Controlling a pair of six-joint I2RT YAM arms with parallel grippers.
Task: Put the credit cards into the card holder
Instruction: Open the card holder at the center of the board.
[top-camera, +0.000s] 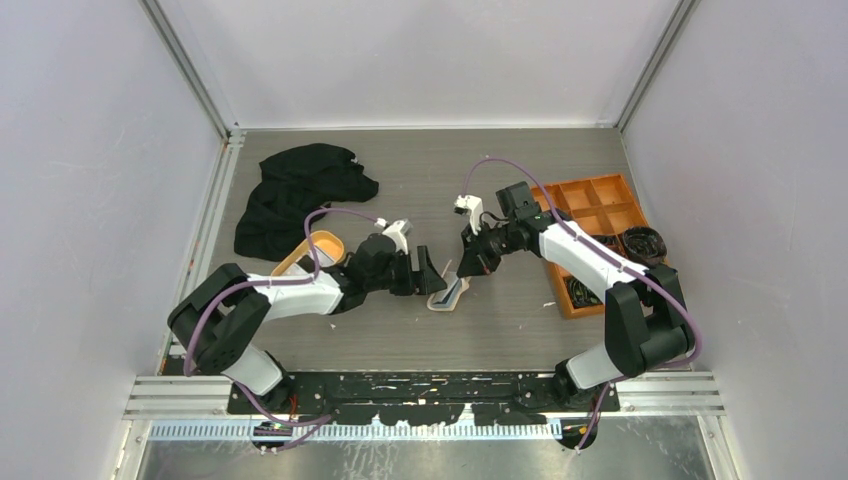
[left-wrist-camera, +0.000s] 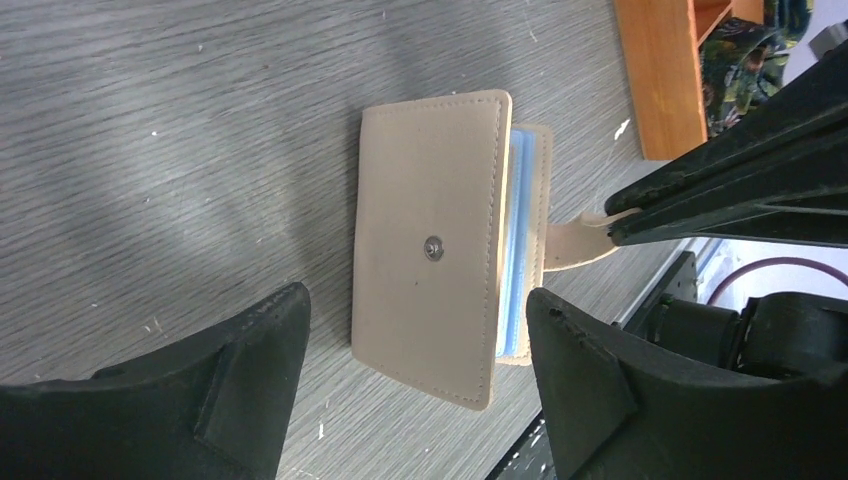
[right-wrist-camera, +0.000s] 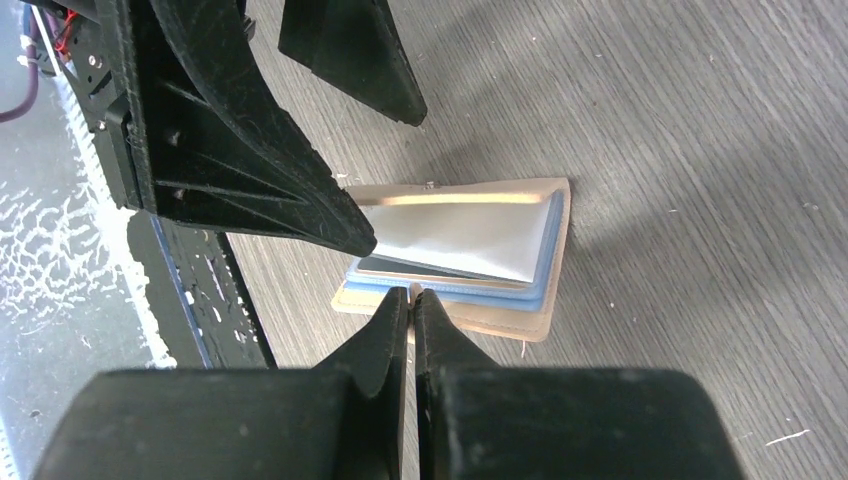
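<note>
No legible text, labels or numbers anywhere — card holder (left-wrist-camera: 425, 250) cover unmarked

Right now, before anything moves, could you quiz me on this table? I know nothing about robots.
1. True or false: the left jaws are clamped shut on the card holder.
2. Which colour is the compartmented box? A orange, B green, C blue.
3. Fill in: the right jaws pinch the card holder's snap ____.
Key: 1 false, they stand open either side of it; 2 A; 3 tab.
</note>
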